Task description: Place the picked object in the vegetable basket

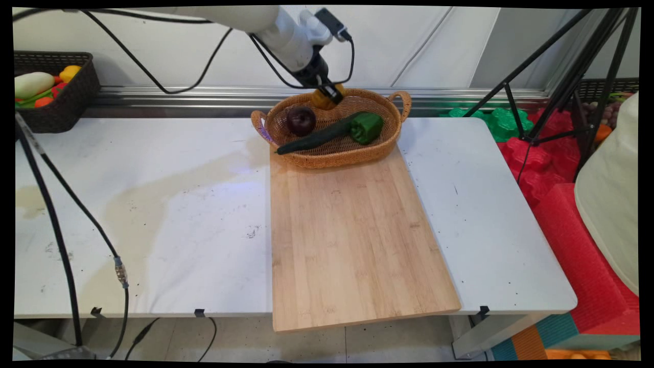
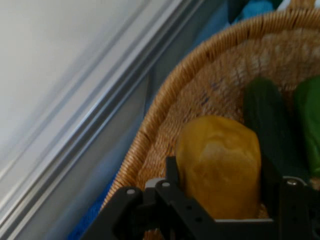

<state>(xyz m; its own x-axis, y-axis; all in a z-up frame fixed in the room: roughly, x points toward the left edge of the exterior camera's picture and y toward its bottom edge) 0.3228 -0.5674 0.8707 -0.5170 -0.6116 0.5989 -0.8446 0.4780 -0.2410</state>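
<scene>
My gripper is shut on a yellow-orange vegetable, holding it just over the far rim of a wicker basket. In the hand view the yellow vegetable sits between the black fingers, with the basket's woven wall behind it. Inside the basket lie a dark purple round fruit, a long dark green cucumber and a green pepper. The cucumber and the pepper show at the right of the hand view.
The basket stands on the far end of a long wooden cutting board on the white table. A dark basket of toy vegetables sits at the back left. Black cables hang at the left; a tripod stands at the right.
</scene>
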